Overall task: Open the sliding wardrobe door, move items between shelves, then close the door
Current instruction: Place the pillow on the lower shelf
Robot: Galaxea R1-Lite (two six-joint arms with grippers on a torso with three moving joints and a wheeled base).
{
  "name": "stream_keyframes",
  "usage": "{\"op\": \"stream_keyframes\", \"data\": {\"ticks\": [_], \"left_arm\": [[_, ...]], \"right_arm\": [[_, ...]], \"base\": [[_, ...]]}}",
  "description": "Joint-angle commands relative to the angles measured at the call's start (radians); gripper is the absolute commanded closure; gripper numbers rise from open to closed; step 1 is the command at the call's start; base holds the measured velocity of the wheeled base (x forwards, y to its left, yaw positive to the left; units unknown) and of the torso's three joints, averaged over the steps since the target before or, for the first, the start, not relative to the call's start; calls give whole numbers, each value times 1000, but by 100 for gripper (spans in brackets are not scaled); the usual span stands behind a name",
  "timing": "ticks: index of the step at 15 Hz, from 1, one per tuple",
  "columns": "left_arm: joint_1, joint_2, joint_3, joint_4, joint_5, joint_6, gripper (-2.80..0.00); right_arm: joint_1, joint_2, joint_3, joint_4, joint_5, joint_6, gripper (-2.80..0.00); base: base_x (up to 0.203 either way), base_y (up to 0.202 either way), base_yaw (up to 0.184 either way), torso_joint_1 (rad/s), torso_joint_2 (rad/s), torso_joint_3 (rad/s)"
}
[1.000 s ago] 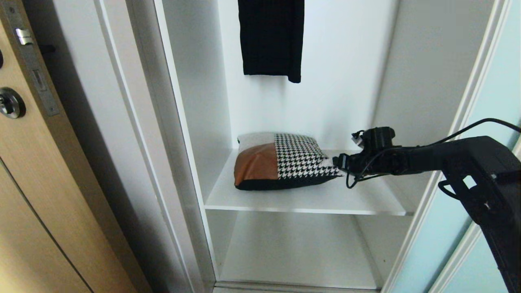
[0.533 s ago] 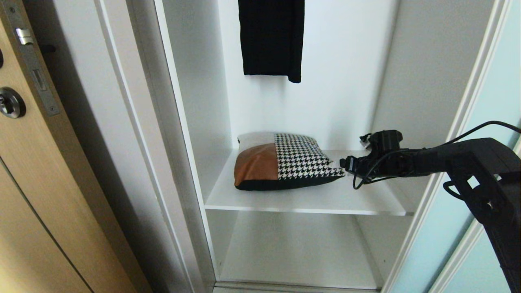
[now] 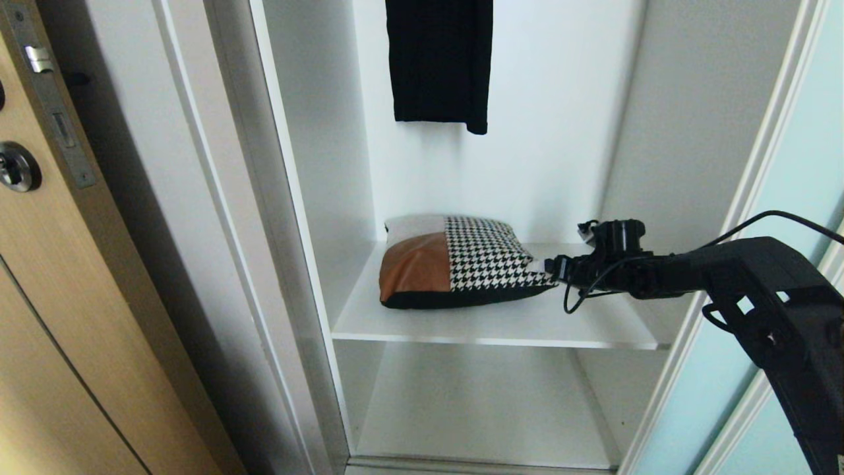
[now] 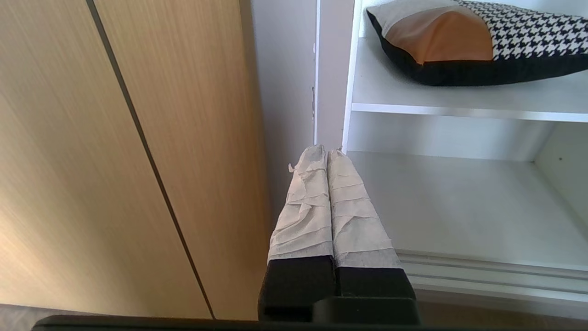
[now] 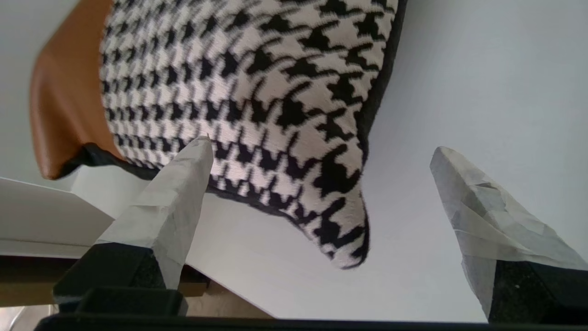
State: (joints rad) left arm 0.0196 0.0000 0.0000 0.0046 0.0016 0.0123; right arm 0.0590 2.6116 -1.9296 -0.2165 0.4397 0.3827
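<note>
Cushion [image 3: 461,260] lies on upper shelf [image 3: 501,323], not yet gripped. Right gripper [image 5: 321,184]: fingers spread wide, straddling its houndstooth corner. Left gripper [image 4: 328,202] pressed together, parked low outside. Sliding wardrobe door [image 3: 791,198] already open; transfer to lower shelf [image 3: 488,415] and closing remain.

black garment [image 3: 440,63], wooden door [image 3: 62,316]

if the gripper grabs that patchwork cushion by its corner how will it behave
The cushion looks plump and soft, so it would probably sag from a pinched corner rather than stay flat. It likely weighs little for its bulk. The open right gripper straddles its tapered houndstooth corner; woven fabric should grip well.
</note>
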Motion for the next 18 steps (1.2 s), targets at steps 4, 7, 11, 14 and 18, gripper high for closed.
{"op": "stream_keyframes", "data": {"ticks": [4, 7, 11, 14, 18], "left_arm": [[0, 2, 2, 0, 0, 0, 0], [0, 2, 2, 0, 0, 0, 0], [0, 2, 2, 0, 0, 0, 0], [0, 2, 2, 0, 0, 0, 0], [0, 2, 2, 0, 0, 0, 0]], "right_arm": [[16, 22, 0, -32, 37, 2, -280], [16, 17, 0, -34, 45, 9, -280], [15, 14, 0, -63, 69, 9, -280], [16, 19, 0, -69, 70, 5, -280], [16, 25, 0, -101, 76, 7, 0]], "base": [[0, 0, 0, 0, 0, 0], [0, 0, 0, 0, 0, 0], [0, 0, 0, 0, 0, 0], [0, 0, 0, 0, 0, 0], [0, 0, 0, 0, 0, 0]]}}
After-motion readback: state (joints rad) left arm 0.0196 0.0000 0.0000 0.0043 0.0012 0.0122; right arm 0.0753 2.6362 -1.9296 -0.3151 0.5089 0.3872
